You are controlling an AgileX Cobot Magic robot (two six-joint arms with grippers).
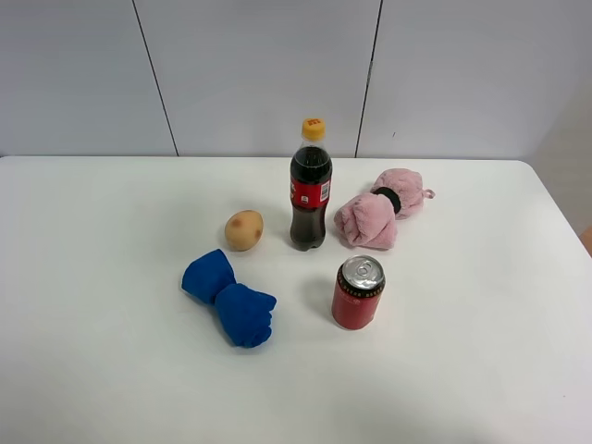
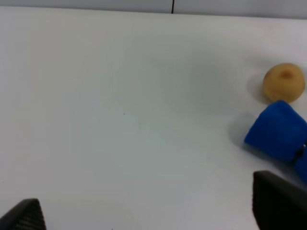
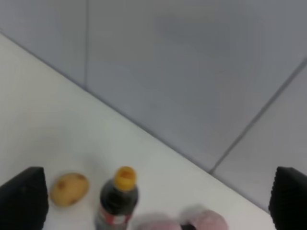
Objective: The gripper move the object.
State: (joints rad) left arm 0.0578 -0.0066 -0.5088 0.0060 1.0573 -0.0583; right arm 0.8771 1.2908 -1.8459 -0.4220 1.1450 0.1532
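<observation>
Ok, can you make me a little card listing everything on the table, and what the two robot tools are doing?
table: white, five things on it
blue cloth bundle: front left, lying on its own, not held
potato: behind the blue bundle
cola bottle: upright in the middle, yellow cap on
pink cloth bundle: just right of the bottle
red can: upright, in front of the bottle
left tool: open, empty, blue bundle off to one side
right tool: open, empty

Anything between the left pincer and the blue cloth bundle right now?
Nothing visible. In the left wrist view only bare table lies between the open left pincer and the blue cloth bundle. The potato sits beyond the bundle, out of the path.
</observation>
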